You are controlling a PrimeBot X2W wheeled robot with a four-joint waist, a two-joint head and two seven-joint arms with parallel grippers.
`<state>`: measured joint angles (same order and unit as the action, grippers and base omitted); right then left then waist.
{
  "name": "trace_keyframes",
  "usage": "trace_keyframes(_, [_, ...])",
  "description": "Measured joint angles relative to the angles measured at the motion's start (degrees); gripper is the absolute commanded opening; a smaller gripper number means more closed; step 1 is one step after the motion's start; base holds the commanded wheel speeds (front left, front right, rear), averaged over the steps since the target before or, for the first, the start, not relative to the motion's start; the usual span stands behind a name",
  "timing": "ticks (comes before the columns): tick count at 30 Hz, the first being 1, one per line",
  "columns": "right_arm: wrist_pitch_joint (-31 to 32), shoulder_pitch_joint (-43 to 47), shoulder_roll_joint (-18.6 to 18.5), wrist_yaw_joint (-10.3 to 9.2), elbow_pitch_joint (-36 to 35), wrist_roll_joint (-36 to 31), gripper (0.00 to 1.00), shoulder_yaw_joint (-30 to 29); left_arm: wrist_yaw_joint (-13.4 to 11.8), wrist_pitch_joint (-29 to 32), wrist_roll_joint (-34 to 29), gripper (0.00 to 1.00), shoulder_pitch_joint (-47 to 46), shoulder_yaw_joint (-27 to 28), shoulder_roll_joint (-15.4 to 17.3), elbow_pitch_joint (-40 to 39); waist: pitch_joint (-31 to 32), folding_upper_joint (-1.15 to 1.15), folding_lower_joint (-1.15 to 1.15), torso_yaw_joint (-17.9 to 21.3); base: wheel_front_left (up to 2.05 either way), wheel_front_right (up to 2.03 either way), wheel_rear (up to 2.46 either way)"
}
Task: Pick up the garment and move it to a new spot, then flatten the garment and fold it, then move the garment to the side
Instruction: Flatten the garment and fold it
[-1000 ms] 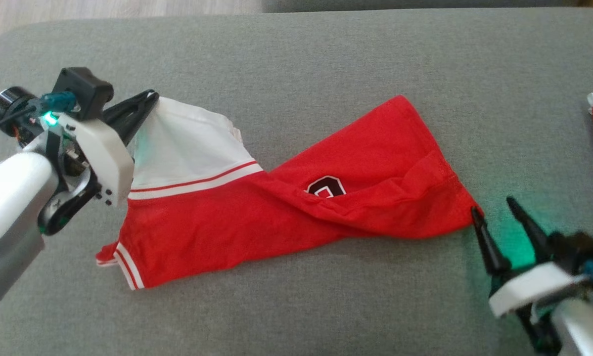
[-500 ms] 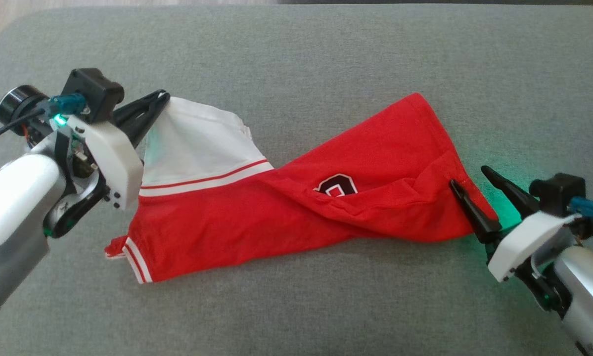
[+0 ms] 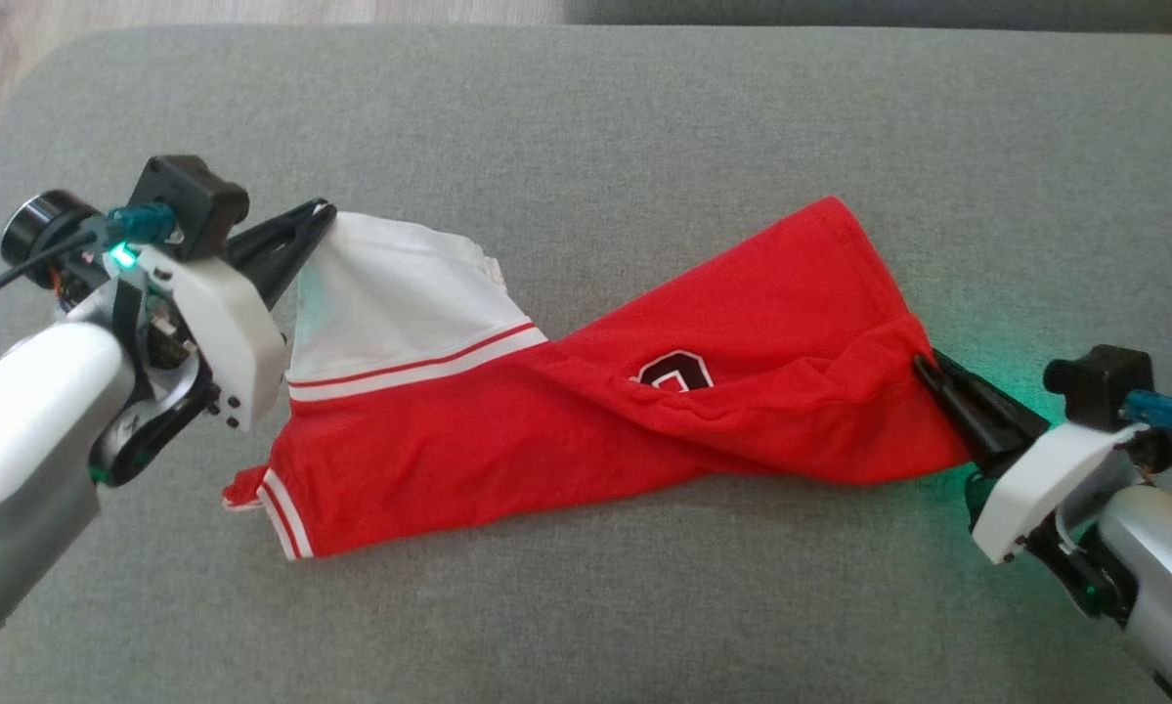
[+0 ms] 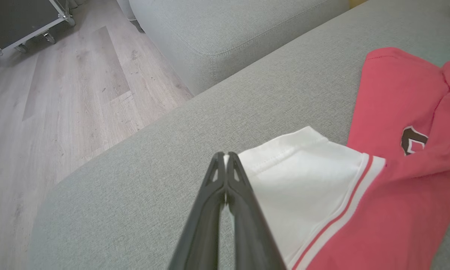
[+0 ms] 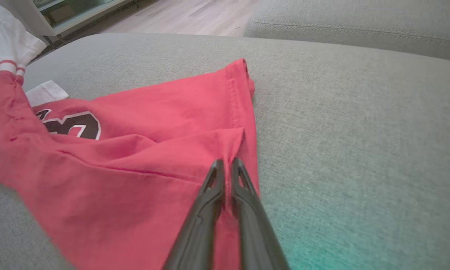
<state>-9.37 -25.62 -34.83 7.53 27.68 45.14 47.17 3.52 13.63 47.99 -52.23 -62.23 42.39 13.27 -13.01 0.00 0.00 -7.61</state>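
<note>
The garment (image 3: 586, 411) is a red shirt with white sleeves and a dark number patch, lying twisted across the grey cushion (image 3: 586, 117). My left gripper (image 3: 324, 210) is shut on the edge of the white sleeve (image 4: 296, 180) at the shirt's upper left, fingers (image 4: 225, 176) pressed together. At the shirt's right end my right gripper (image 3: 923, 367) is closing on a pinch of the red hem (image 5: 236, 142), with the cloth bunched up between its fingers (image 5: 217, 180). The red body (image 5: 134, 150) spreads to the left of that grip.
The grey cushion has open room in front of and behind the shirt. A second sofa cushion (image 4: 228, 33) and wooden floor (image 4: 59, 97) lie beyond the back edge. Part of a white sleeve shows beyond the number patch.
My right gripper moved up and left onto the shirt's right corner and is closing on the red hem. The left gripper kept its hold on the white sleeve.
</note>
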Motion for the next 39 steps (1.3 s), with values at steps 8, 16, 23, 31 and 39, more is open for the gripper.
trace_keyframes(8, [-2.70, -1.02, -2.26, 0.00, -0.89, 0.18, 0.00, -0.80, -0.05, -3.07, -1.23, 0.00, 1.07, -0.47, 0.82, 0.19, 2.51, 0.00, 0.00, 0.72, 0.00, 0.00, 0.00])
trace_keyframes(16, [-3.76, -1.09, -7.76, 0.00, -7.14, 2.22, 0.00, -7.62, -0.69, -13.19, -5.36, 0.00, 0.39, 1.43, 1.02, -0.46, 6.47, 0.00, 0.00, 2.43, 0.00, 0.00, 0.00])
trace_keyframes(23, [-2.46, -1.02, -13.92, 0.00, -15.82, 5.38, 0.00, -15.03, -0.73, -19.08, -3.14, 0.00, -1.62, 5.71, 1.04, -2.88, 11.45, 0.00, -0.01, 4.33, 0.00, 0.00, 0.00])
trace_keyframes(31, [2.74, -2.30, -16.70, 0.00, -23.83, 6.51, 0.00, -27.03, -0.65, -18.87, -0.14, 0.00, -8.04, 11.15, 4.15, -10.42, 14.96, 0.00, -0.01, 7.95, 0.00, 0.00, 0.00])
trace_keyframes(39, [9.09, -13.87, -12.94, 0.00, -19.17, 3.52, 0.00, -26.91, 2.13, -11.58, 0.48, 0.00, -17.57, 10.00, 0.10, -2.99, 11.44, 0.00, 0.00, 9.11, 0.00, 0.00, 0.00])
